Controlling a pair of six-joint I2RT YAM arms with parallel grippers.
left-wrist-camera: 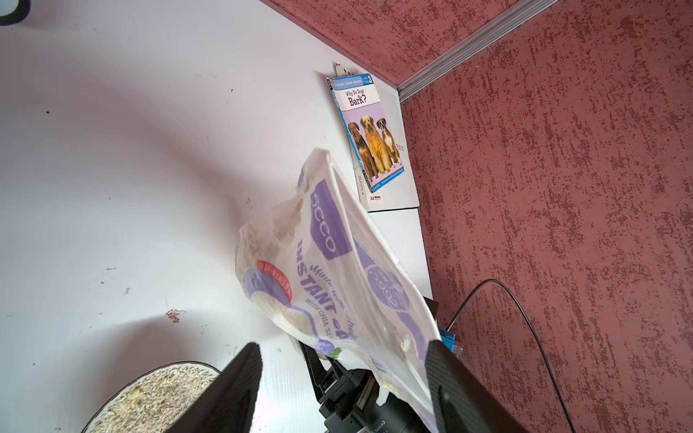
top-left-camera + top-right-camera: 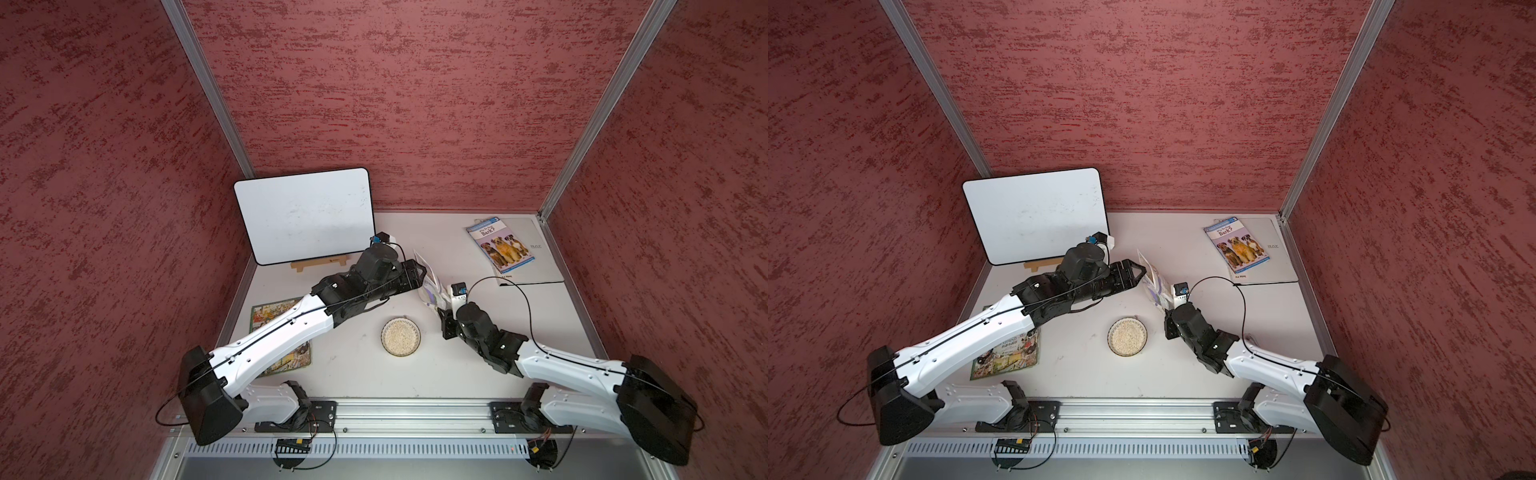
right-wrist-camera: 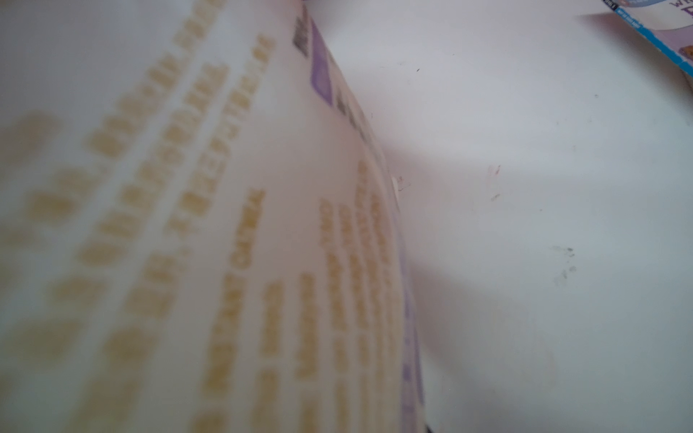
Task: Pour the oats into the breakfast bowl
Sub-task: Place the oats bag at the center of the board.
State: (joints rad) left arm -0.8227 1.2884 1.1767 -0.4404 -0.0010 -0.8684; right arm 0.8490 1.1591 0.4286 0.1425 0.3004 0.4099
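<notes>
The breakfast bowl (image 2: pixel 383 337) (image 2: pixel 1109 337) sits mid-table, filled with pale oats (image 2: pixel 401 337) (image 1: pixel 150 401). Behind it and to the right, the white pouch (image 2: pixel 428 282) (image 2: pixel 1154 282) (image 1: pixel 337 262) with purple "INSTANT" print is held off the table, tilted, with its mouth pointing up and away. My right gripper (image 2: pixel 441 309) (image 2: pixel 1168 308) (image 1: pixel 318 363) is shut on the pouch's lower end. The pouch's blurred back (image 3: pixel 187 225) covers the left half of the right wrist view and hides those jaws. My left gripper (image 2: pixel 420 274) (image 2: pixel 1140 272) (image 1: pixel 343 345) is open beside the pouch, and one finger (image 1: pixel 446 375) lies against the pouch's edge.
A whiteboard (image 2: pixel 305 214) leans on a wooden stand (image 2: pixel 319 264) at the back left. A dog book (image 2: pixel 500 245) (image 1: pixel 369 127) lies on a grey pad (image 2: pixel 536 257) at the back right. A picture book (image 2: pixel 291 361) lies under my left arm. Red walls enclose three sides.
</notes>
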